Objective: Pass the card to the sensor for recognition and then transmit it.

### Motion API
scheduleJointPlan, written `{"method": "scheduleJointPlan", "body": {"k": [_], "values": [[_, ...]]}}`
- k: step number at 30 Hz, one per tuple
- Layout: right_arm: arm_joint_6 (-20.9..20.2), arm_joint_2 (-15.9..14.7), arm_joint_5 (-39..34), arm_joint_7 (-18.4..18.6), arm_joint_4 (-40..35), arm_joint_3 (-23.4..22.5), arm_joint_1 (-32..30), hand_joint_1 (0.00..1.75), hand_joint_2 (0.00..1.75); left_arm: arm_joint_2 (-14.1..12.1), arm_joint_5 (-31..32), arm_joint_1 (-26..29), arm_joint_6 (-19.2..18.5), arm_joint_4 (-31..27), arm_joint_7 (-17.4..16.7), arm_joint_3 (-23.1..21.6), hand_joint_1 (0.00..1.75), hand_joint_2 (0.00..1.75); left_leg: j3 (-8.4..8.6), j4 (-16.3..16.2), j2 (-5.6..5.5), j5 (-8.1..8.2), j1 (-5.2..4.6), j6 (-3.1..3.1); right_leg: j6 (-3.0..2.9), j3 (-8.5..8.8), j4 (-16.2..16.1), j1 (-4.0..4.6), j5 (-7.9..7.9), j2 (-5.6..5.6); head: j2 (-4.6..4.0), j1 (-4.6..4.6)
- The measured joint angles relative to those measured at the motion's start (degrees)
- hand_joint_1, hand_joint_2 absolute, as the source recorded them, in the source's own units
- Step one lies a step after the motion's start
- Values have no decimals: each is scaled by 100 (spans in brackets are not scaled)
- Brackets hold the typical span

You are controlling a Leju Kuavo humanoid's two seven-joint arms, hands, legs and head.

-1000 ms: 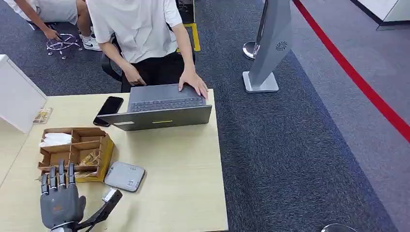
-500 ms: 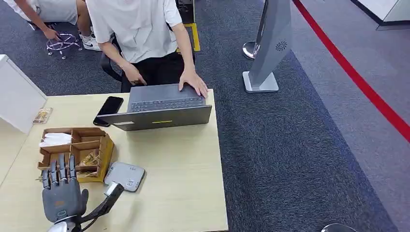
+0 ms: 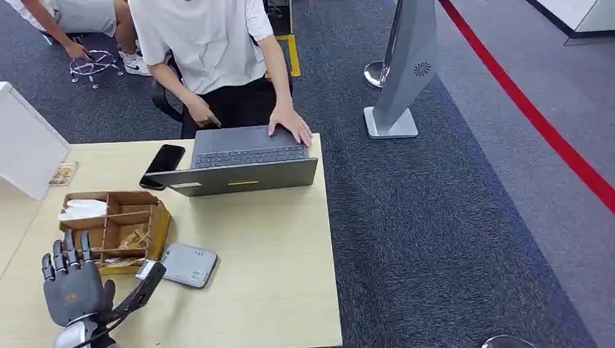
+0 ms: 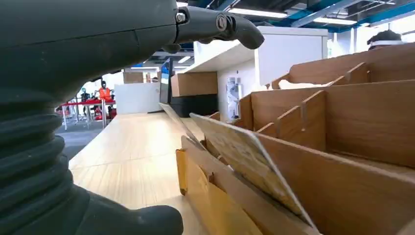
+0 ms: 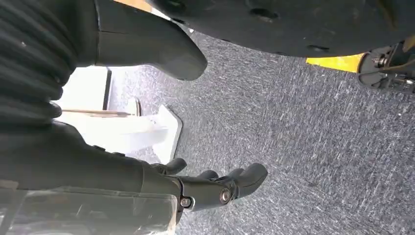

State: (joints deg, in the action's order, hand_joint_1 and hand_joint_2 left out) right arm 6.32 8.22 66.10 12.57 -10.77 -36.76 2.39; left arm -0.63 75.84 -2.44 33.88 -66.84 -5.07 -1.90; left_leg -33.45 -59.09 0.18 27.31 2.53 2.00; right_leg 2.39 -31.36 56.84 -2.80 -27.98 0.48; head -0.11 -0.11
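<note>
A wooden organiser box stands at the table's left, with tan cards leaning in its near compartments. My left hand hovers just in front of the box, fingers spread and empty, its wrist camera reaching toward the flat grey sensor. In the left wrist view one card leans tilted in the front slot of the box, a short way from my left hand. My right hand hangs over the carpet with nothing in its loosely extended fingers.
A person sits behind the open grey laptop, one hand on its keyboard. A black phone lies beside it. A white box stands at the far left. The table's right edge drops to carpet.
My left hand has shifted left and a little toward the box, its wrist camera now beside the sensor's left edge. The person and the laptop have stayed put.
</note>
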Motion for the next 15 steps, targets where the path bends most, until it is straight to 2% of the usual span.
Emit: {"method": "scheduleJointPlan", "body": {"k": [4,15], "values": [[-4,0,9,0,-5,0,2,0,175,4,2,-25,2,124,116,31,0,175,0,0,0,0,0,0,0,0,0,0,0,0,0,2],[-4,0,85,0,-5,0,5,0,175,85,101,-52,-2,188,142,28,0,175,1,0,0,0,0,0,0,-1,0,0,0,0,0,0]]}}
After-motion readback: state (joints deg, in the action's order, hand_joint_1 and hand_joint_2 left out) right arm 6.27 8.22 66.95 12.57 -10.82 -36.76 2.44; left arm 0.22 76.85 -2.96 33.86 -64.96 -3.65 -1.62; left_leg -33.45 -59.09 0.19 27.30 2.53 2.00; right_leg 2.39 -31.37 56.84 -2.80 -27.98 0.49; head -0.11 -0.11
